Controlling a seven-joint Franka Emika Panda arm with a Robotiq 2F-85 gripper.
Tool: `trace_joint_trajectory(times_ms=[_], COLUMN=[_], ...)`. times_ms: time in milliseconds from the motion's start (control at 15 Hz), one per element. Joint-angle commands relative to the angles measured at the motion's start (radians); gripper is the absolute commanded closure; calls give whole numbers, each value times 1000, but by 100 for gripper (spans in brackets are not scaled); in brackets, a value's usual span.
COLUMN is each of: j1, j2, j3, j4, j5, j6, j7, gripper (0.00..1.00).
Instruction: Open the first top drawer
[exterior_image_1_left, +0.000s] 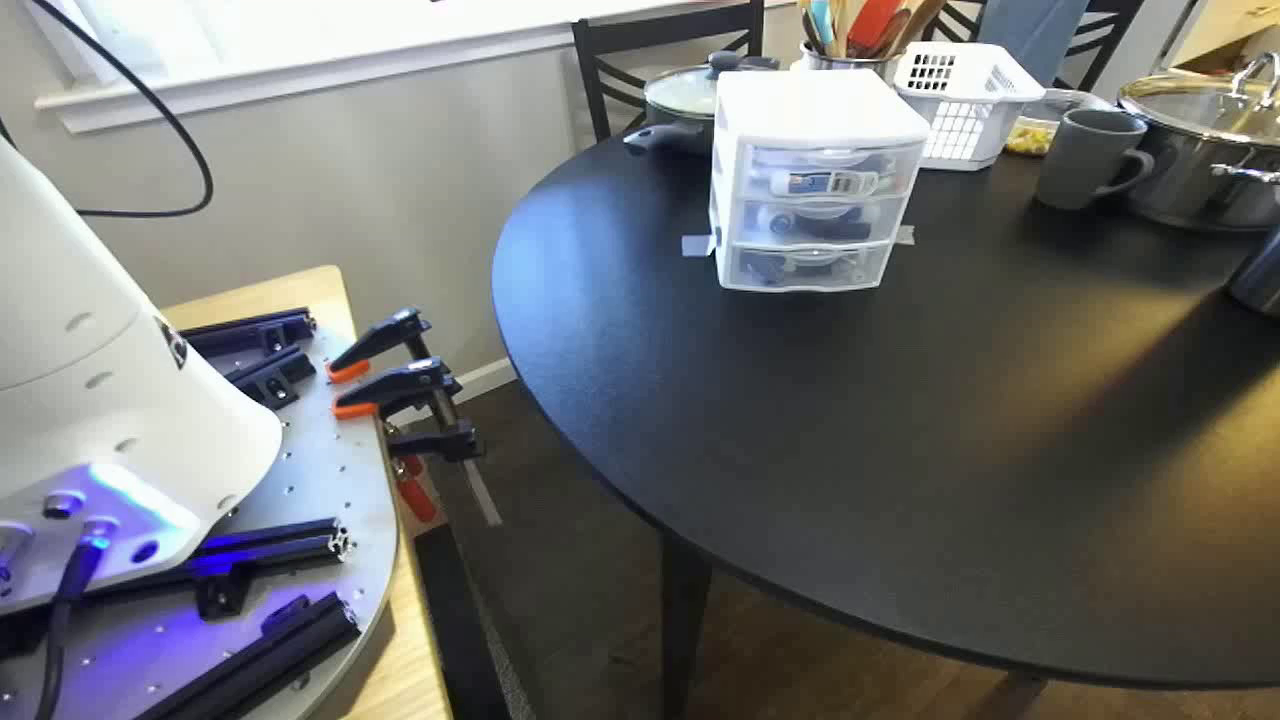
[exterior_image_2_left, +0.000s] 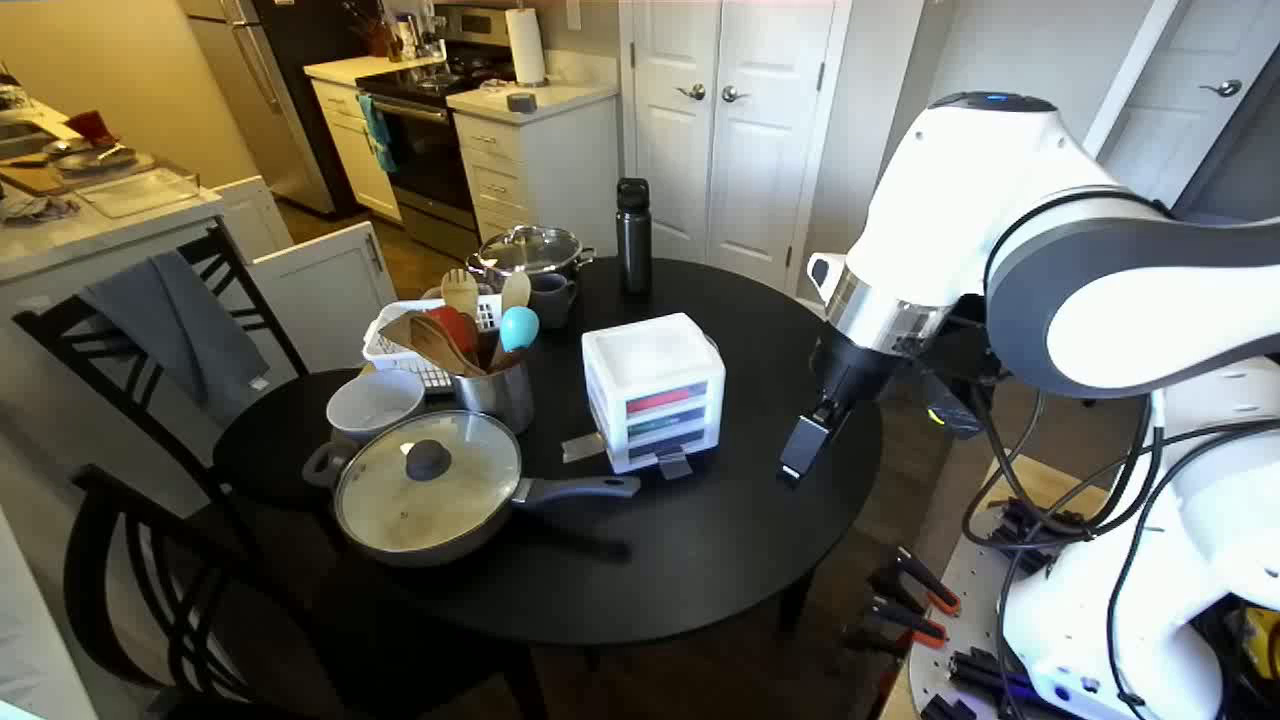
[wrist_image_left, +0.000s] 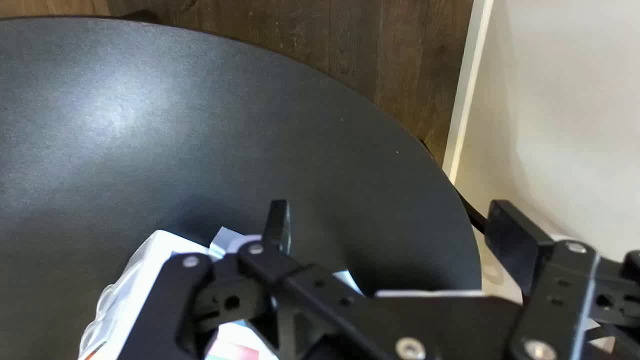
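My gripper (wrist_image_left: 391, 215) hanging free, jaws wide apart, nothing pinched. First top drawer (exterior_image_1_left: 835, 172) looks shut, topmost in white drawer unit (wrist_image_left: 155, 257). In wrist view, unit's at my 8 o'clock, not touching, front facing roughly 10, away from me. Guess I gotta swing round to that side before pulling.

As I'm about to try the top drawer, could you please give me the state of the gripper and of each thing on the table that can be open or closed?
Gripper: open, holding nothing
Top drawer: closed
Middle drawer: closed
Bottom drawer: closed
Frying pan: lidded
Steel pot: lidded
Bottle: upright, capped
Clear container: cannot tell whether covered
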Motion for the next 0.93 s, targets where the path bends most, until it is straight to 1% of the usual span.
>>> trace_joint_trajectory(times_ms=[0, 333, 400, 467, 600, 867], j1=[1, 1, 25, 48, 44, 13], j2=[1, 3, 14, 25, 11, 31], j3=[-2, -2, -37, -97, -188, -429], j4=[-1, -3, 5, 17, 45, 120], j5=[-2, -2, 40, 92, 133, 223], j6=[-4, -4, -3, 10, -10, -90], j7=[1, 1, -32, -92, -188, -420], gripper=[0, 0, 0, 0, 0, 0])
